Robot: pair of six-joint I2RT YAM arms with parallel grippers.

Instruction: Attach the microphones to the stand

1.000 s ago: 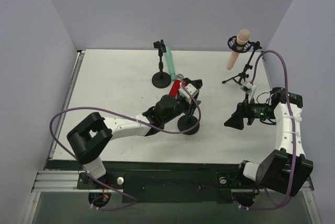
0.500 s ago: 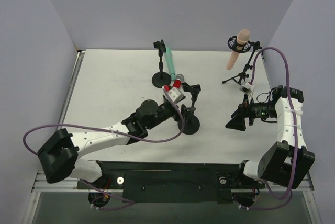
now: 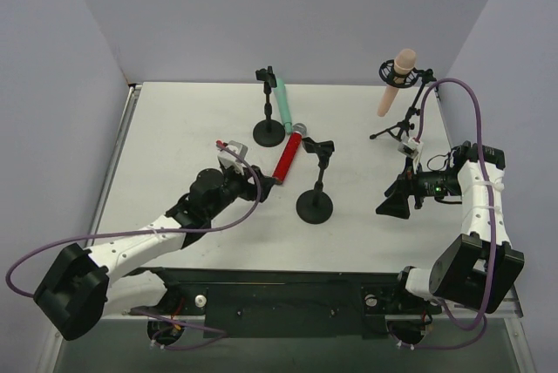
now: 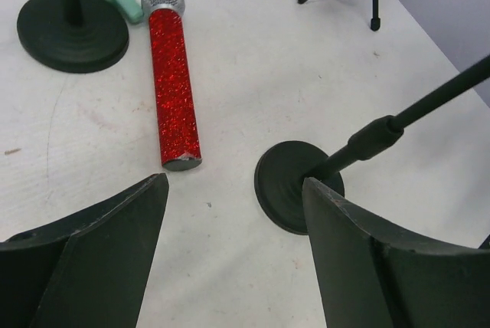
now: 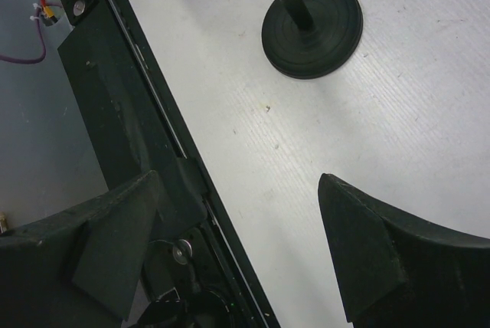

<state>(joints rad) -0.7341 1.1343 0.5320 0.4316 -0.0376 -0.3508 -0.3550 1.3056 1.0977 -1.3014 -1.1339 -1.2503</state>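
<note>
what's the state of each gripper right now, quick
Left gripper: open, holding nothing; the red microphone lies free just ahead of it.
Right gripper: open, holding nothing.

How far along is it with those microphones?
Done: the peach-pink microphone sits in the tripod stand. The mint green microphone leans at the far round-base stand; whether clipped, I cannot tell. In hand: nothing; left gripper and right gripper are open. Left: the red microphone lies on the table, the near stand empty.
</note>
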